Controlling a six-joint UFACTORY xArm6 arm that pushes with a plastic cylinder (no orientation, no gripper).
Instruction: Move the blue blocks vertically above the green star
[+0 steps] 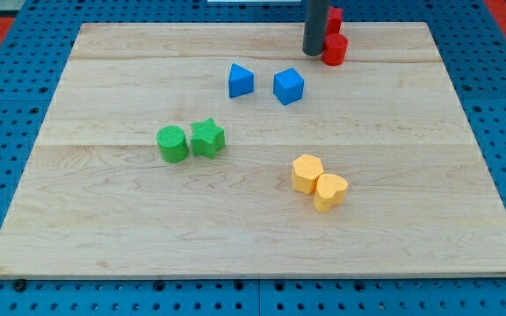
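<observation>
A blue triangular block and a blue cube lie side by side in the upper middle of the wooden board. The green star sits below and to the left of them, touching a green cylinder on its left. My tip is at the view's top, above and to the right of the blue cube, apart from it, and right beside the red blocks.
Two red blocks stand at the top edge just right of my tip. A yellow hexagon and a yellow heart touch each other at lower right of centre. Blue pegboard surrounds the board.
</observation>
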